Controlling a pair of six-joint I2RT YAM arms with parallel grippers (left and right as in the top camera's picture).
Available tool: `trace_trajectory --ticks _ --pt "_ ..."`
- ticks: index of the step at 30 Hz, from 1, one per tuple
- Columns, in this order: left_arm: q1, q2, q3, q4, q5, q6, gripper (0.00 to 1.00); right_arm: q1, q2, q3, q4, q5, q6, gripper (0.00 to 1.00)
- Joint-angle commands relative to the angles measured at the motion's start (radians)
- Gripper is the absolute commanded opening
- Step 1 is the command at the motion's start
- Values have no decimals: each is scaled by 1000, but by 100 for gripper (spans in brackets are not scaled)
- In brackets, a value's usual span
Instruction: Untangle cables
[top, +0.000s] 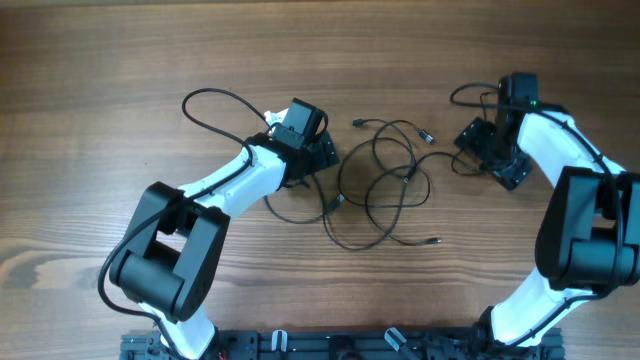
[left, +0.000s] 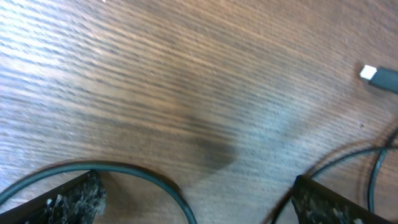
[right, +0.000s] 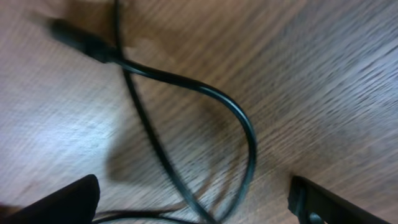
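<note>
Clearly neither arm has a cable in hand yet. The cables (top: 408, 172) lie in a loose knot of overlapping loops on the table (top: 100, 60), between the two arms, with strands trailing out under each wrist.

The left jaws are spread wide and hold nothing. In the left wrist view the fingers (left: 74, 200) sit at the lower corners and a dark strand (left: 134, 169) curves across the wood between them. A white-tipped plug (left: 377, 76) lies off to the right. The right jaws are equally wide and empty, with a black loop (right: 247, 134) running down between them and a dark plug (right: 78, 37) farther ahead.

The step looks like picking one strand on each side. To do it well, each arm should probably lower until the strand sits squarely between the pads and close on that strand alone. It should then draw slowly outward, away from the knot. On the right, two runs cross near the jaws, so a spot clear of that crossing seems the safer choice. Pulling near a free plug end would likely tighten the knot less than pulling mid-loop.
</note>
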Motion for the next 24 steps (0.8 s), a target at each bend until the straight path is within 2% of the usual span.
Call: trace_trajectory --ticks 1,2,3,4,6,8,14,19,24 --pt "10 64 -47 -5 -53 -16 100 3 25 -66 61 -33 25 66" --pt "10 64 -47 -5 -53 -16 100 3 25 -80 83 -29 26 43" --pt "10 64 -47 -6 -53 -15 100 3 25 -87 99 -26 26 8" --pt "10 64 -47 -6 -53 -15 100 3 25 -93 117 -26 25 4" --pt "10 64 -47 -5 -60 -16 100 3 25 -95 164 -64 -23 4" --pt "10 64 -47 -2 -75 -16 100 3 8 -73 185 -186 -156 4" --pt "10 64 -47 38 -83 -16 100 5 -217 6 130 -294 -216 4" --pt "10 64 -47 52 -82 -16 100 5 -533 8 28 -235 -235 4" --pt "10 64 -47 36 -82 -15 100 3 -719 8 -39 -152 -347 4"
